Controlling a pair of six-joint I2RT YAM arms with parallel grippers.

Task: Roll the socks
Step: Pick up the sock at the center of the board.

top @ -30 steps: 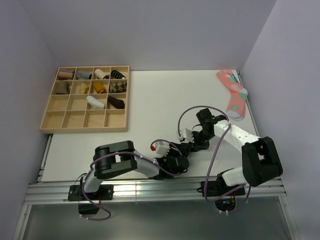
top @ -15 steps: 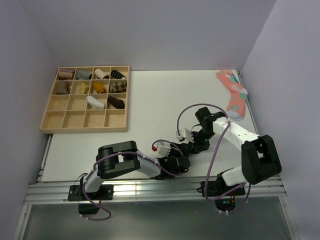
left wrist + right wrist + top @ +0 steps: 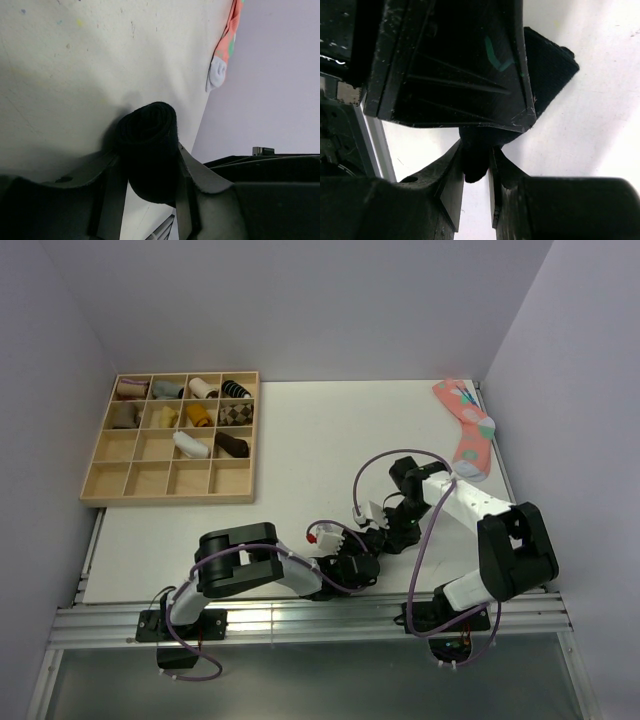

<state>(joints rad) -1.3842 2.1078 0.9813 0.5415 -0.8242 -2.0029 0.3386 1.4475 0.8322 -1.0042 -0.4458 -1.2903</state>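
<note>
Black socks point(image 3: 147, 145), rolled into a stubby bundle, sit on the table point(image 3: 60, 75) near its front edge, and my left jaws clamp the roll on both sides. My right jaws pinch a fold of black knit, apparently the same roll's loose tail, though that close view is largely blocked.

Left end effector point(image 3: 363, 562) and right end effector point(image 3: 386, 537) meet near table's point(image 3: 300, 440) front edge.
</note>
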